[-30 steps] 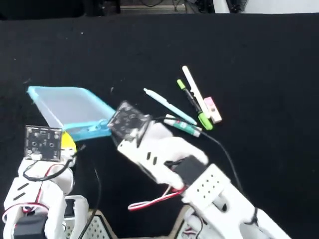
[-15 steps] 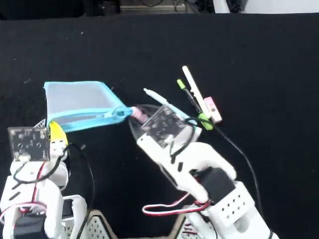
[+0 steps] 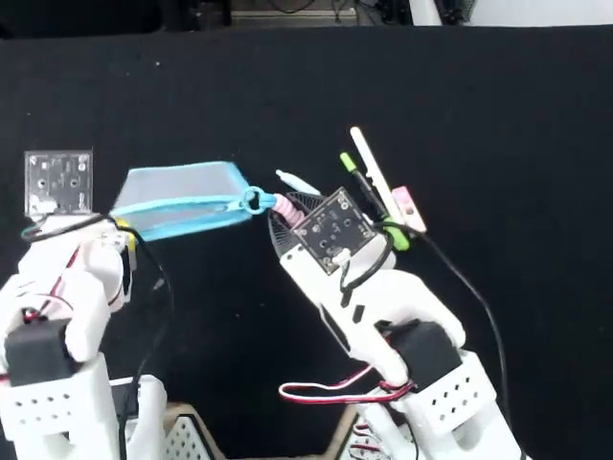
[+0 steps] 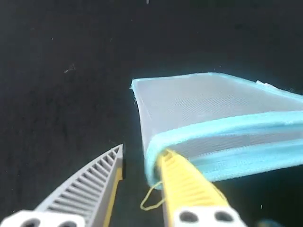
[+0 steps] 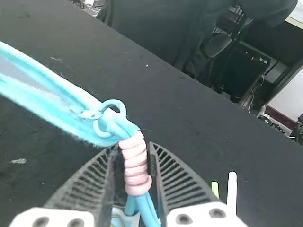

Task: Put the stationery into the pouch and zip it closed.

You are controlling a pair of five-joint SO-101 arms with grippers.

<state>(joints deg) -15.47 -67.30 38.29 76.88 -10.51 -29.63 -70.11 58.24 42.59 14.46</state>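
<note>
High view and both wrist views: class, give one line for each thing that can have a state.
pouch, mouth looks unzipped, nothing seen inside
pink zip pull, clamped in right gripper
right gripper, jaws shut on the pull
left gripper, jaws open, yellow one against pouch's end
pens, lying on table outside pouch

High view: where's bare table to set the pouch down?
Free: the far strip of table behind pouch and pens, and the right side past the pens. Crowded: the middle, where the right gripper grips the pink pull beside the pens.
</note>
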